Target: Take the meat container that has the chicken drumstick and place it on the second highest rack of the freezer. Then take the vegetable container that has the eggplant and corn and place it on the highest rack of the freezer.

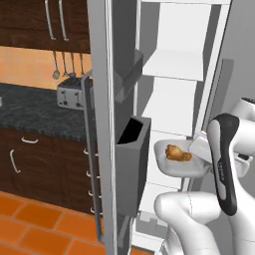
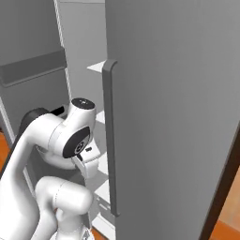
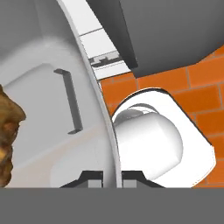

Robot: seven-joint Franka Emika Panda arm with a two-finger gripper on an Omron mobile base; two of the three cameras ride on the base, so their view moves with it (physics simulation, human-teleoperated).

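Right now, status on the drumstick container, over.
Tool shut on meat container rim. Chicken drumstick inside, container held up in the open freezer. Door bin close on its left.

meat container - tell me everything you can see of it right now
The meat container is a shallow white tray with rounded corners and a raised rim, plastic by its look. A browned drumstick lies in it. It sits roughly level in the air in front of the open freezer, below its upper shelf, resting on no rack. In the hand view the hand is shut on its thin rim, one fingertip on each side.
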